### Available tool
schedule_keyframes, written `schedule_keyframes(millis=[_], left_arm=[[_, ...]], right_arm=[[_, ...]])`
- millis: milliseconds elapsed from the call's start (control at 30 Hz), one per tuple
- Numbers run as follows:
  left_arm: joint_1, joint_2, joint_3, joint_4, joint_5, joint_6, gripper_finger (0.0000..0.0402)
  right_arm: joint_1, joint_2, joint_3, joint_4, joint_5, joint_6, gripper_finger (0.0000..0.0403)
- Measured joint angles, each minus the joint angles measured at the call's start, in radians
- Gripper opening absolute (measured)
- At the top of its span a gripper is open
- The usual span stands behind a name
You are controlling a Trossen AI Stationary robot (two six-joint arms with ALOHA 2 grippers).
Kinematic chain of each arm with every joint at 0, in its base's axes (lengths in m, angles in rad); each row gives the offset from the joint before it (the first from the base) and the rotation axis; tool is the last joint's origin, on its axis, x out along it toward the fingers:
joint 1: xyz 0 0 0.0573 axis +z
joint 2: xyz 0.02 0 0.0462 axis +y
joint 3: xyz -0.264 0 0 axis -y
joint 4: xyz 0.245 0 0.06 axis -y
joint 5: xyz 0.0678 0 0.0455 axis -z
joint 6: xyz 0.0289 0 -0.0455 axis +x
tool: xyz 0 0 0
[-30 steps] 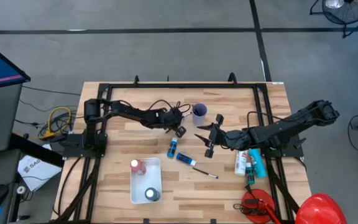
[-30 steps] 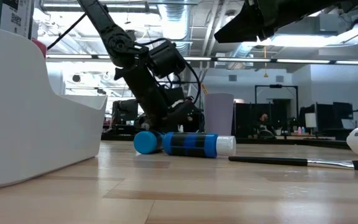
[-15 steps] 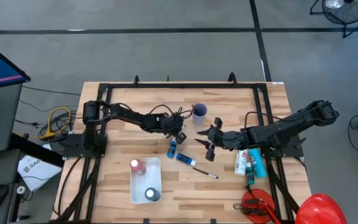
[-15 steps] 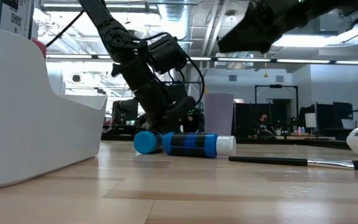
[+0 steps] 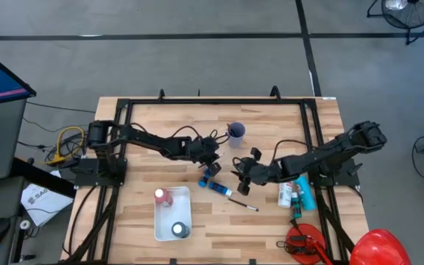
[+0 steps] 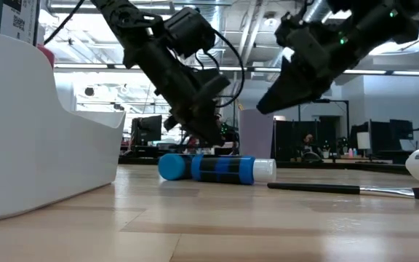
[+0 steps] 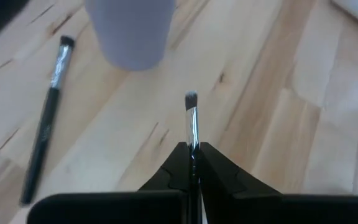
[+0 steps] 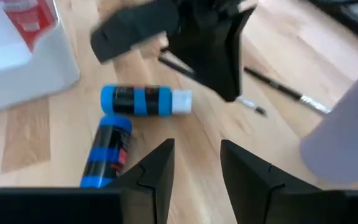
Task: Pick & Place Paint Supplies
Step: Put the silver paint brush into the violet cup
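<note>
The left tool (image 7: 192, 163) pinched a thin dark-handled brush (image 7: 191, 118) above the wooden tabletop (image 5: 271, 221). The right tool (image 8: 195, 163) hung spread beside two blue plastic paint bottles (image 8: 144, 101). So close together, the tools risked colliding, and that could have knocked the brush loose.

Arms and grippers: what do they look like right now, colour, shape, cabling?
Both arms are black and built of jointed segments. The left arm trails loose black cables near its wrist, which loop beside it in the low view. The right arm has a cable along its forearm and small green lights on its wrist in the low view. The left gripper and the right gripper each have two flat, black, tapering fingers.
</note>
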Motion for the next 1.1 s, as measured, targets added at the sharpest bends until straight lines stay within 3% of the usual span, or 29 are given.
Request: schedule_keyframes(millis=[367, 533, 700, 800, 900, 1100], left_arm=[[-0.042, -0.073, -0.104, 0.126, -0.002, 0.000, 0.0005], [-0.061, -0.146, -0.183, 0.274, 0.000, 0.001, 0.0005], [-0.077, -0.222, -0.249, 0.389, 0.006, 0.001, 0.0005], [-0.092, -0.275, -0.281, 0.454, 0.006, -0.001, 0.0005], [-0.108, -0.315, -0.296, 0.488, 0.006, -0.001, 0.0005], [-0.133, -0.352, -0.293, 0.552, 0.035, -0.002, 0.0005]], right_arm=[[0.044, -0.040, -0.029, 0.129, 0.004, 0.052, 0.0122], [0.041, -0.073, -0.157, 0.413, 0.009, 0.042, 0.0122], [0.025, -0.087, -0.340, 0.914, 0.016, -0.007, 0.0122], [0.038, -0.085, -0.415, 1.120, 0.004, -0.008, 0.0122], [0.059, -0.086, -0.444, 1.228, -0.002, -0.003, 0.0122], [0.081, -0.064, -0.392, 1.243, 0.003, -0.002, 0.0141]])
